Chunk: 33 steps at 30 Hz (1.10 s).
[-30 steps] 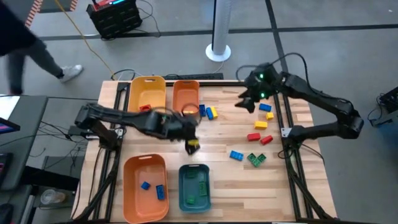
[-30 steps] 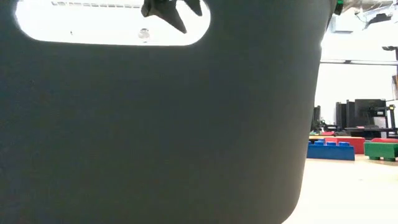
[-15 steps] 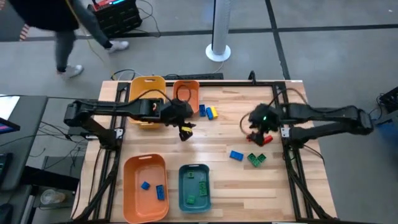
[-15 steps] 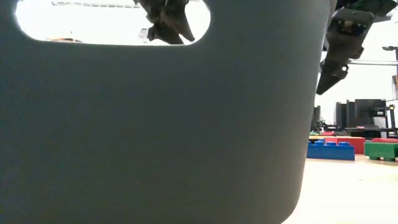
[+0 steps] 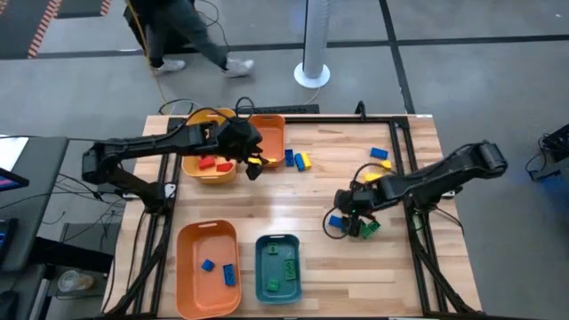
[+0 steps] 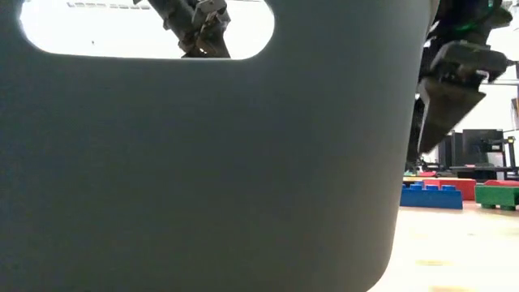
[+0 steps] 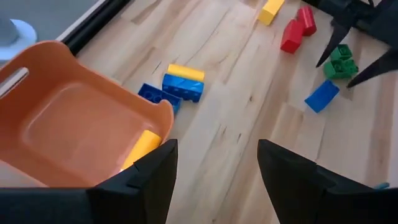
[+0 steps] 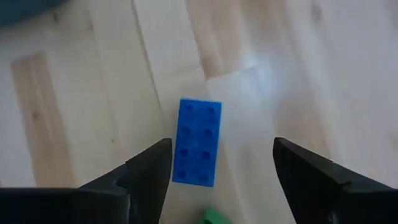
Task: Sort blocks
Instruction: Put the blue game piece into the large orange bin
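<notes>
Arms: two, dark, slender jointed links, matte black.
Left gripper: two dark fingers, broad and flat-faced in the left wrist view, edges angular.
Right gripper: two dark fingers, tapering to blunt points; a small green light glows on the wrist housing.
Cables: thin black leads loop beside each arm's links.

A robotics lab: wooden bench on concrete floor, cables trailing.
</notes>
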Each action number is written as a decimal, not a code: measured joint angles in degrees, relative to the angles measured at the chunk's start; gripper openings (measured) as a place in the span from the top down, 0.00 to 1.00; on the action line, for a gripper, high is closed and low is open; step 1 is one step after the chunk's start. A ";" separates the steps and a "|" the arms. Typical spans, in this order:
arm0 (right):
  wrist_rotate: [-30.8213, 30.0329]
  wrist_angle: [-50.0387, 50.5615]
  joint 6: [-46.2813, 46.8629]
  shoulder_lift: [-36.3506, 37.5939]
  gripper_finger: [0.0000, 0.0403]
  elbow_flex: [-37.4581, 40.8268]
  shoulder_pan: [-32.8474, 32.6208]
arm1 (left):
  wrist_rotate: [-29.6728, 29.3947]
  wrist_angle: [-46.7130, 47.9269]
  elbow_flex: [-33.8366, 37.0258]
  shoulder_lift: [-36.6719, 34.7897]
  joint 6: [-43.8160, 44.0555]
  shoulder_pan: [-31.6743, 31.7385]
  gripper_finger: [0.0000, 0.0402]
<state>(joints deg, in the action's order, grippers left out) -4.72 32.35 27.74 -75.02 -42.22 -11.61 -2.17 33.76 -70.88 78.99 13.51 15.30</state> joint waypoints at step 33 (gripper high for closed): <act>4.73 -9.40 0.43 -8.49 0.78 -0.45 1.72 | -5.02 -2.40 -0.09 -15.87 -17.33 -0.84 0.47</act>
<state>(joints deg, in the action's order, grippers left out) 0.01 22.95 28.17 -83.51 -42.66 -9.89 -7.19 31.36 -70.96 63.12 -3.82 14.46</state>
